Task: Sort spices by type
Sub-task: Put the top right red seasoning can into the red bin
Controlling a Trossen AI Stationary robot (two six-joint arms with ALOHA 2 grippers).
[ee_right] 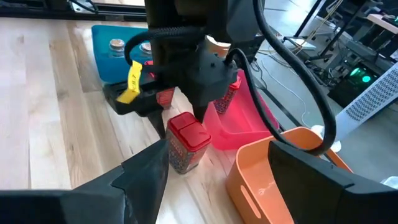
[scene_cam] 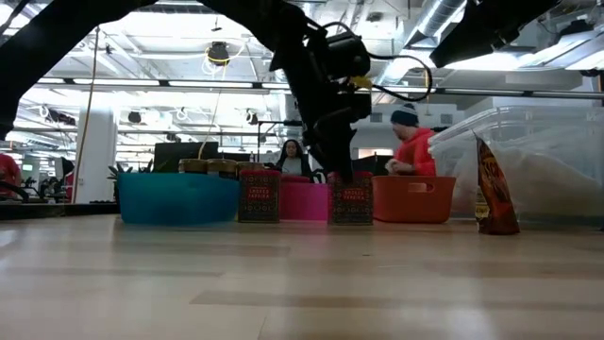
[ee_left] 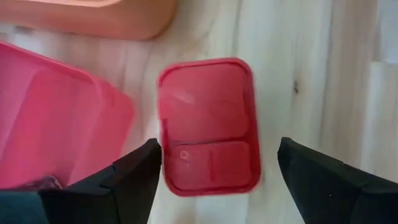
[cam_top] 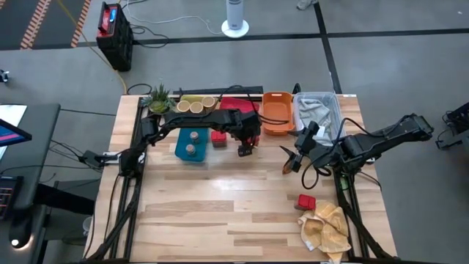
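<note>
A red box (ee_left: 208, 112) stands upright on the table in front of the pink-red tray (cam_top: 236, 108); it also shows in the low view (scene_cam: 351, 203). My left gripper (ee_left: 217, 149) is open, pointing down, with a finger on either side of the box's lid and a gap to each. My right gripper (ee_right: 217, 152) is open and empty, to the right of that box (ee_right: 186, 143). A thin brown packet (scene_cam: 495, 194) stands upright on its lower edge by my right gripper (cam_top: 293, 160). A second red box (cam_top: 218, 138) stands beside the teal tray (cam_top: 179, 150). A third (cam_top: 305, 202) lies near the front right.
Along the far edge stand a plant (cam_top: 159, 99), a yellow tray with tan jars (cam_top: 194, 106), an orange tray (cam_top: 277, 111) and a clear bin with grey cloth (cam_top: 319, 114). Two small jars sit in the teal tray. A yellowish paper wad (cam_top: 326, 227) lies front right.
</note>
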